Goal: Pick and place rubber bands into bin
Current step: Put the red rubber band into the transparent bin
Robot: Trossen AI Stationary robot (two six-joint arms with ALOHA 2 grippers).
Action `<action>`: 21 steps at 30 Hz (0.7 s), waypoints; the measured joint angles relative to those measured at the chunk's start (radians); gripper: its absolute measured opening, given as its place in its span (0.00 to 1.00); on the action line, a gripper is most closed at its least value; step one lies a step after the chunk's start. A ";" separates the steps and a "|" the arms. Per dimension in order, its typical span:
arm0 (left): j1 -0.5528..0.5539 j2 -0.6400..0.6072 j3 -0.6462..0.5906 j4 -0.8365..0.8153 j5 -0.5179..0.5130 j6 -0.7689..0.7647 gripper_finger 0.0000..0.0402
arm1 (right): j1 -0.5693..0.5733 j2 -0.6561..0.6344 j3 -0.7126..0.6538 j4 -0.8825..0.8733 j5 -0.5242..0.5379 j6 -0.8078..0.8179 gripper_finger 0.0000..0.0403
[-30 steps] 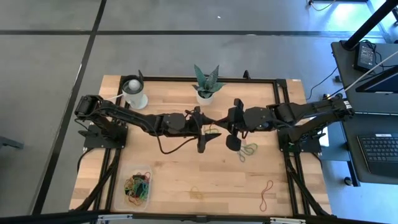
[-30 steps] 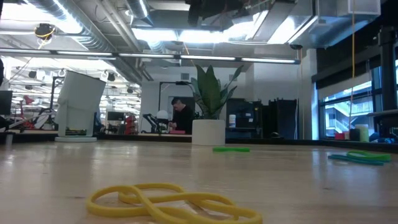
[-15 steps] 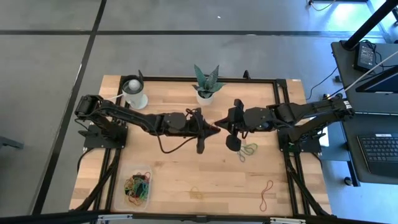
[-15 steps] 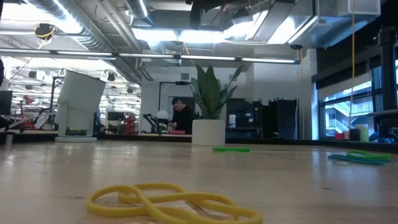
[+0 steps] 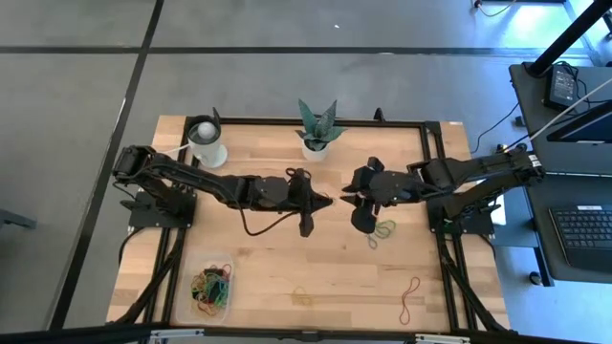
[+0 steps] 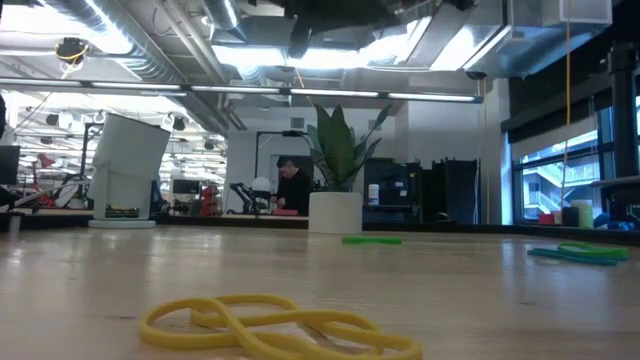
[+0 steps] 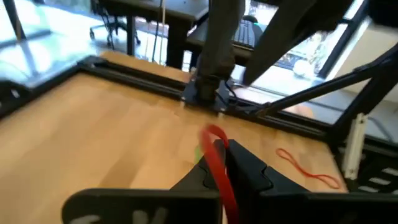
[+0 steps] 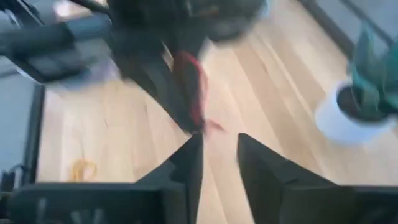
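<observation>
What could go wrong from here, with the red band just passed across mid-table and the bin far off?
The left gripper pinches the red rubber band by a thin section only, so it may slip out on the way to the bin. The right gripper, open, sits close to the left fingertips and could brush or snag the band while withdrawing.
</observation>
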State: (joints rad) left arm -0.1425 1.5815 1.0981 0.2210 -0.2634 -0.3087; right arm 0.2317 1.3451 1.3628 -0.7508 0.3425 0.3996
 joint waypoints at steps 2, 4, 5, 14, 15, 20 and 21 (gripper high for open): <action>-0.005 -0.015 0.000 -0.041 0.000 -0.054 0.01 | 0.000 0.000 0.000 -0.076 -0.008 0.043 0.31; -0.016 -0.031 0.000 -0.072 -0.012 -0.104 0.01 | 0.005 0.000 0.000 -0.159 -0.029 0.080 0.35; -0.023 -0.041 0.000 -0.088 -0.019 -0.126 0.01 | 0.011 0.000 0.000 -0.206 -0.029 0.106 0.36; -0.190 -0.193 0.001 -0.439 -0.186 -0.359 0.01 | 0.133 -0.001 -0.125 -0.224 -0.023 0.265 0.39; -0.212 -0.214 0.001 -0.492 -0.207 -0.409 0.01 | 0.150 -0.001 -0.165 -0.155 -0.023 0.280 0.39; -0.338 -0.300 0.001 -0.707 -0.230 -0.695 0.01 | 0.231 0.001 -0.356 0.165 -0.047 0.405 0.39; -0.365 -0.310 0.001 -0.750 -0.218 -0.758 0.01 | 0.247 0.001 -0.384 0.201 -0.052 0.444 0.39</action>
State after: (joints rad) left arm -0.5070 1.2718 1.0988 -0.5290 -0.4818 -1.0666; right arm 0.4783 1.3460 0.9785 -0.5502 0.2904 0.8439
